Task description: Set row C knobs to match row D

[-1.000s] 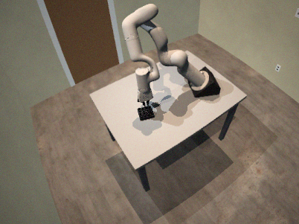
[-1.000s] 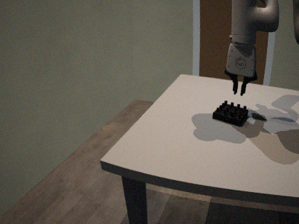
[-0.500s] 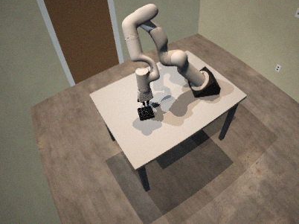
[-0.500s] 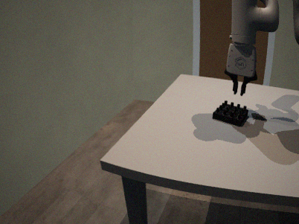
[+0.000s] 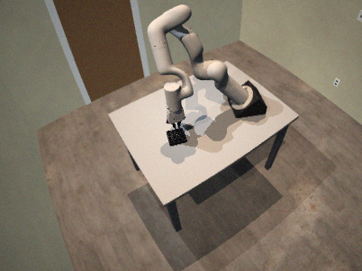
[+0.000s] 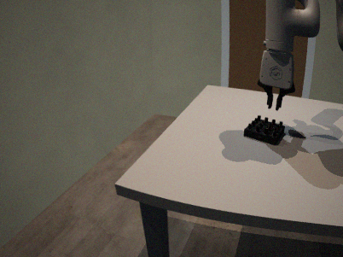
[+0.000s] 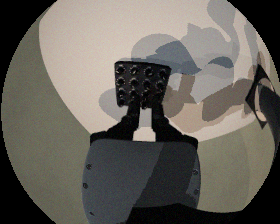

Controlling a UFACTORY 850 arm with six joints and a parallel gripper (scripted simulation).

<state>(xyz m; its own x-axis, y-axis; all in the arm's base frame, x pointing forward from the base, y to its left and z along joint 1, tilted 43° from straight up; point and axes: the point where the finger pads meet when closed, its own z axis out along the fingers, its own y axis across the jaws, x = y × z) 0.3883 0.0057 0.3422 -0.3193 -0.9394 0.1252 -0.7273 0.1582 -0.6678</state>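
Note:
The black knob box stands on the table with rows of dark knobs on top. In the wrist view it lies just beyond the fingertips, which overlap its near edge. The knobs' white lines, the marks, the printed names and the socket are too small and dark to read, so I cannot tell where any knob points. My gripper points down above the box, clear of the knobs in the exterior view. Its fingers stand a little apart with nothing held between them.
The pale table carries the box and the arm's dark base, which stands well away from the box. Shadows of the arm fall across the table around the box. The table's edge shows in the exterior view.

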